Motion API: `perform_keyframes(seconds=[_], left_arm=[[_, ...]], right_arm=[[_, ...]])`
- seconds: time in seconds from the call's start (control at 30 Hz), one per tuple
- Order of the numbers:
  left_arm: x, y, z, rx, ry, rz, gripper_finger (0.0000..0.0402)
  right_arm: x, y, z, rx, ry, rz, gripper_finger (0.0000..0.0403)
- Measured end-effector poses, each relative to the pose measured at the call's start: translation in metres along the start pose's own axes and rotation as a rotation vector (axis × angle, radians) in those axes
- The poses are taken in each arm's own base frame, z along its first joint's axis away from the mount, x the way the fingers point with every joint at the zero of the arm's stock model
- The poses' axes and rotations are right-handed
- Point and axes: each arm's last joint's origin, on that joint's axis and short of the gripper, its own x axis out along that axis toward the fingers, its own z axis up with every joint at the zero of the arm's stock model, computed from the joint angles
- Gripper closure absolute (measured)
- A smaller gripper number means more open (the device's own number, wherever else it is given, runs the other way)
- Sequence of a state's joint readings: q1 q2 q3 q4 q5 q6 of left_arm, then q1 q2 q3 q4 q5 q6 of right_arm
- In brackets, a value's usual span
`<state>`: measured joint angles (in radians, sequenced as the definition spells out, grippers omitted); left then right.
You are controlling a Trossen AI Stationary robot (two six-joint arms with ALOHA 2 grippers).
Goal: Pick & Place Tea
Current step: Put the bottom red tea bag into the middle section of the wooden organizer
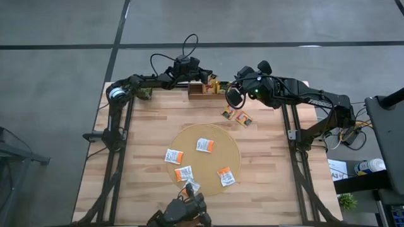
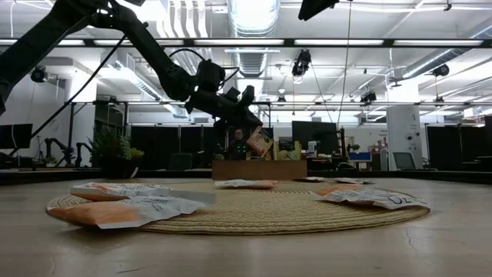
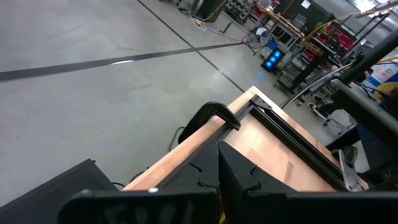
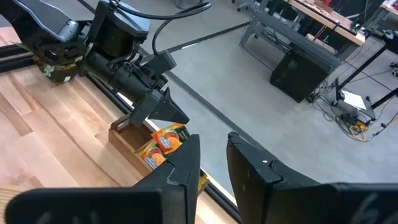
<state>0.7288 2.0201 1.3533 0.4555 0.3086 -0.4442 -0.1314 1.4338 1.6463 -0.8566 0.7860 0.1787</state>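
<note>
— What does the right wrist view give you that overhead hides?
— I see the left jaws clenched, tips at an orange square tea sachet (image 4: 163, 140) standing in the brown wooden tray (image 4: 124, 138). The right jaws are slightly parted and empty, nearby.

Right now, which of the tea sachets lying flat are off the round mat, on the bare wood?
The two sachets side by side near the right gripper, just beyond the mat. The others lie on the mat, one overhanging its near edge.

left gripper (image 3: 217, 177): fingers pressed together, no gap; table (image 3: 273, 155): wooden edge, dark rail along it; beyond: grey floor
</note>
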Motion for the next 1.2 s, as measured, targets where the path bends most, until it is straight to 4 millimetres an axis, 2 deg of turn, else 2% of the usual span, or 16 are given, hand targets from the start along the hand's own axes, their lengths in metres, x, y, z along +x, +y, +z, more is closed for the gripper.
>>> perform_keyframes(seconds=[0.27,0.47,0.87,1.2], left_arm=[[0.002,0.000,-0.002,0.000,-0.005,0.011,0.0401],[0.014,0.013,-0.020,-0.077,-0.002,0.018,0.0401],[0.015,0.011,-0.014,-0.066,-0.037,0.027,0.0401],[0.015,0.014,-0.019,-0.066,-0.002,0.084,0.0401]], right_arm=[[0.000,0.000,0.000,-0.007,0.000,0.000,0.0318],[0.000,0.000,0.000,-0.009,0.002,0.000,0.0312],[0.000,0.000,-0.001,-0.011,0.005,0.000,0.0328],[0.000,0.000,-0.001,-0.033,0.004,-0.001,0.0317]])
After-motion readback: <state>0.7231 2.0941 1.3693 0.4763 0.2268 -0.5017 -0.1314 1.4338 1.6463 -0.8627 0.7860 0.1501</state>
